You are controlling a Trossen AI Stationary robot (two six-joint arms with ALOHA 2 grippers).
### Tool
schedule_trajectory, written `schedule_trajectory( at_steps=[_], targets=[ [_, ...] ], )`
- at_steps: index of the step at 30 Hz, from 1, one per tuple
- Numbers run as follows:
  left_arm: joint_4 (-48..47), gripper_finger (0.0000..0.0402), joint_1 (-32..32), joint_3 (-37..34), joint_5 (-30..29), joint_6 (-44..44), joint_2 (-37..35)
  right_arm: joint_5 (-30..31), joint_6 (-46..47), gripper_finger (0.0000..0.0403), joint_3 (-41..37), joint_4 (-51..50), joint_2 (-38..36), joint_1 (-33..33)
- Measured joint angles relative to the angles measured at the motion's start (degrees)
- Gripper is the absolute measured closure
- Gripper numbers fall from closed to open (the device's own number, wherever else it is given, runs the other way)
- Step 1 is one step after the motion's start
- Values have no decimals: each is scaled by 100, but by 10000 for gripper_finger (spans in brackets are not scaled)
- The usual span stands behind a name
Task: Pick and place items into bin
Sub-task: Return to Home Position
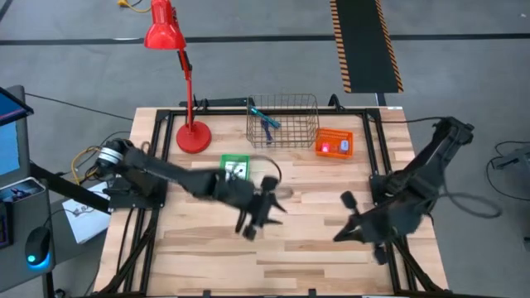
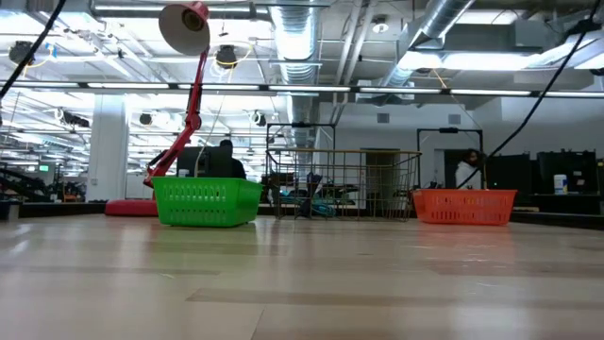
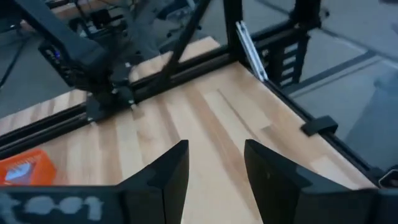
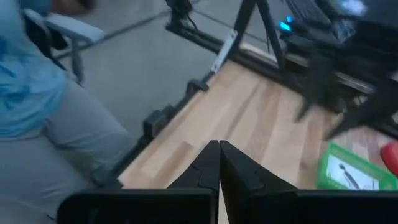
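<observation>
Now the left gripper [image 3: 214,154] hangs over the middle of the table [image 1: 315,257]. Its fingers are apart and hold nothing. The right gripper [image 4: 219,150] is pressed tight and holds nothing too. A white card [image 1: 238,170] lies in the green basket [image 1: 224,159], close behind the left gripper.

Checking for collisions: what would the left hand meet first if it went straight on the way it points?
Likely the bare tabletop: the left hand, open, points slightly down over plain wood. Farther on stands the table's black frame rail. Depth is hard to judge.
</observation>
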Motion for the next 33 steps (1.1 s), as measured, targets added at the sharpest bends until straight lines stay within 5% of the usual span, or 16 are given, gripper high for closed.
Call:
schedule_trajectory(
  at_steps=[12,22,26,33],
  targets=[
    [-298,255,674,-4,360,248,-1125,5,-165,403,-90,-996,-2084,567],
    [-840,255,543,-11,-1581,-969,-1407,22,-561,403,-2520,860,-5157,565],
    [-430,255,444,-11,-1160,-736,-1502,23,-616,403,-3418,1227,-6263,565],
    [-63,255,512,-11,331,-720,-1693,-300,-286,403,-3975,1418,-6216,479]
  ],
)
